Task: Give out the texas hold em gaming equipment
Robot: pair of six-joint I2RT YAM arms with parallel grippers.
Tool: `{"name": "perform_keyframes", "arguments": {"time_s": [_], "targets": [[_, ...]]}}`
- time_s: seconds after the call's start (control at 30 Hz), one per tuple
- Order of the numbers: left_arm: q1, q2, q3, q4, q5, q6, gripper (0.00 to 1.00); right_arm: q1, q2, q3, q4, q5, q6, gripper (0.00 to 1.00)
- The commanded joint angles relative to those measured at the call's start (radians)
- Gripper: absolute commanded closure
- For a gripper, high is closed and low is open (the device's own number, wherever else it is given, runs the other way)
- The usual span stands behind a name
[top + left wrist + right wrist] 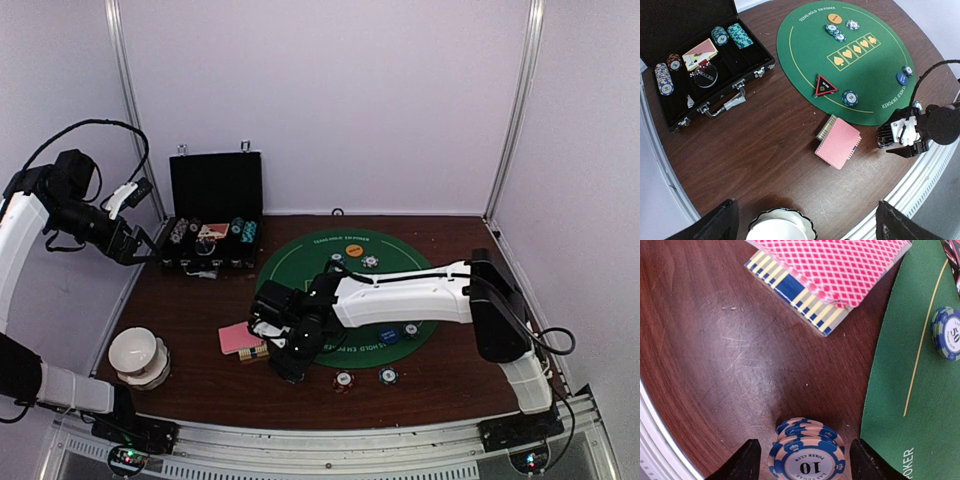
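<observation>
A short stack of blue-and-peach poker chips (807, 437) marked 10 stands on the brown table. My right gripper (807, 462) is open and straddles the stack, with a narrow gap on each side. In the top view that gripper (290, 362) covers the stack. Pink-backed playing cards (838, 142) lie just ahead on a blue-and-yellow card box (795, 292). The green mat (805, 55) carries a red triangle marker (825, 86), an orange disc (834, 18), a blue disc (902, 78) and several chips. My left gripper (135, 248) hangs open and empty, high beside the case.
The open black case (752, 65) with chip rows stands at the back left. A white bowl (138, 355) sits near the front left edge. Two loose chips (343, 380) (388, 376) lie near the front, off the mat. A metal rail runs along the table's front.
</observation>
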Motion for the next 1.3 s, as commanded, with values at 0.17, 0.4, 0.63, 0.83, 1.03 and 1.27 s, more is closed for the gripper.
{"name": "perform_keyframes", "arguments": {"time_s": [0.17, 0.4, 0.63, 0.83, 1.03, 1.27], "targets": [[0.005, -0.015, 0.018, 0.004, 0.010, 0.015, 0.02, -0.011, 0.000, 0.024, -0.005, -0.002, 0.002, 0.43], [0.005, -0.015, 0.020, 0.005, 0.008, 0.017, 0.02, -0.014, -0.003, 0.020, -0.006, -0.005, 0.003, 0.54], [0.005, -0.015, 0.021, 0.004, 0.007, 0.018, 0.02, -0.015, -0.014, 0.026, -0.011, -0.014, 0.004, 0.78], [0.005, -0.014, 0.024, 0.004, 0.009, 0.018, 0.02, -0.015, -0.047, 0.044, -0.031, -0.015, 0.003, 0.90], [0.005, -0.013, 0.028, 0.004, 0.009, 0.017, 0.03, -0.026, -0.085, 0.081, -0.051, 0.012, 0.003, 0.94], [0.005, -0.018, 0.026, 0.004, 0.006, 0.021, 0.02, -0.083, -0.078, 0.095, -0.036, 0.027, 0.008, 0.95]]}}
